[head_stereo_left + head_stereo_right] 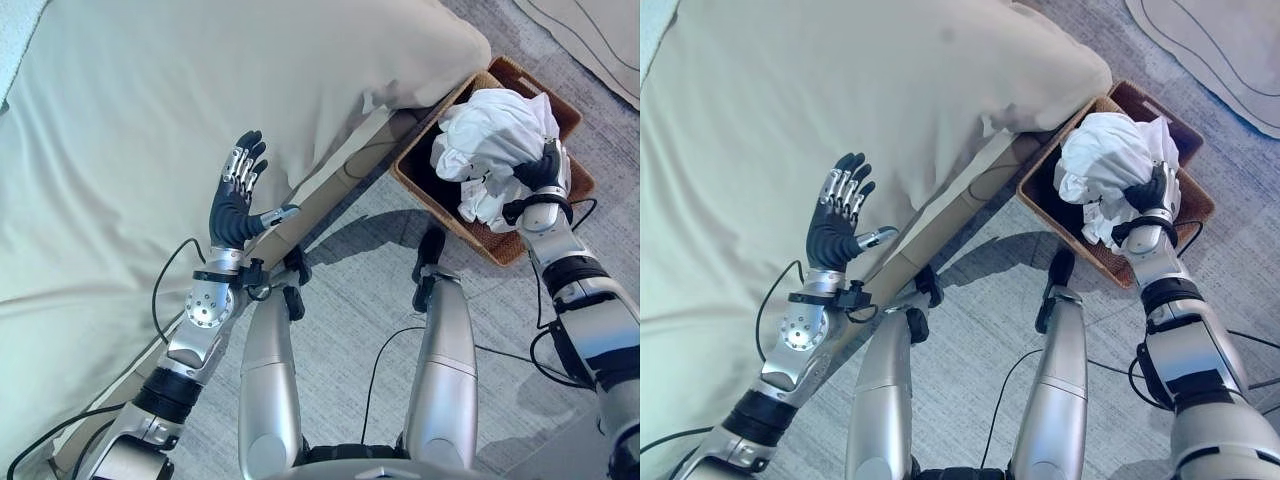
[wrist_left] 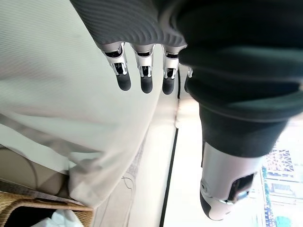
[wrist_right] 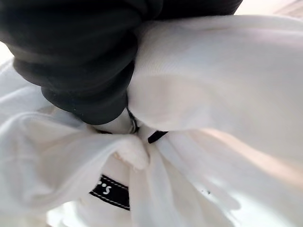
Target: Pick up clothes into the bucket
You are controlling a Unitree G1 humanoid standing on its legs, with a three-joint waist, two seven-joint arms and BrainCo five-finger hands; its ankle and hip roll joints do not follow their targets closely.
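Note:
A crumpled white garment [image 1: 490,130] is bunched over the brown wicker basket [image 1: 450,228], which stands on the floor at the bed's corner. My right hand [image 1: 545,168] is shut on the bundle from its near side, with its fingers curled into the cloth [image 3: 213,94]. The cloth wraps around the hand's dark cover [image 3: 80,61], and a black label shows in the folds. The basket's shaded inside shows under the white bundle. My left hand [image 1: 232,205] is raised over the bed's edge, open, with its fingers [image 2: 144,78] straight and nothing in it.
A wide bed with a cream cover [image 1: 150,120] takes up the left and far side, and its wooden side rail [image 1: 330,190] runs diagonally towards the basket. Grey carpet [image 1: 360,300] lies between the bed and the basket. A pale rug [image 1: 590,40] lies at the far right.

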